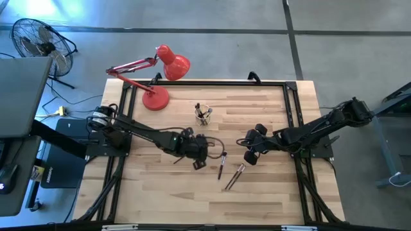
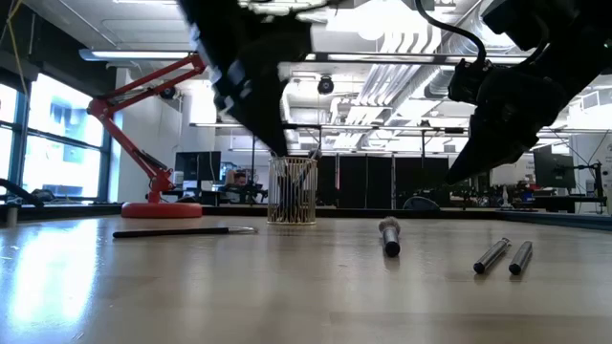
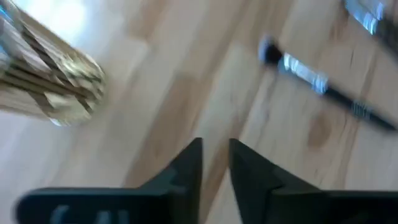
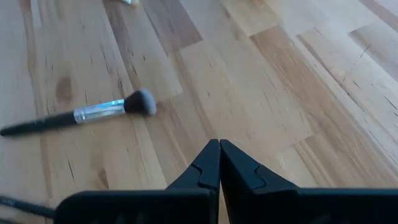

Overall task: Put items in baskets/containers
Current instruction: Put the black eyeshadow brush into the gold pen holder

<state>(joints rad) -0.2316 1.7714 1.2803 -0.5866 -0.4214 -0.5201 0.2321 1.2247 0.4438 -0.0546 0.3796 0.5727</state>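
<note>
A small clear cup (image 1: 203, 115) with several brushes standing in it is at the table's far middle; it also shows in the low view (image 2: 292, 189) and the left wrist view (image 3: 50, 81). Loose brushes lie flat on the wood: one (image 1: 222, 164) at the middle, a pair (image 1: 235, 176) nearer the front, and one (image 2: 182, 231) on the left in the low view. My left gripper (image 1: 200, 160) hangs over the table beside the single brush (image 3: 323, 87), its fingers (image 3: 216, 155) a narrow gap apart with only wood between. My right gripper (image 1: 250, 153) is shut (image 4: 219, 163), with a brush (image 4: 81, 115) ahead of it.
A red desk lamp (image 1: 156, 96) stands at the table's far left, its arm reaching over the back edge. A black frame rail (image 1: 212, 83) runs around the tabletop. Bare wood lies along the near edge (image 1: 192, 205).
</note>
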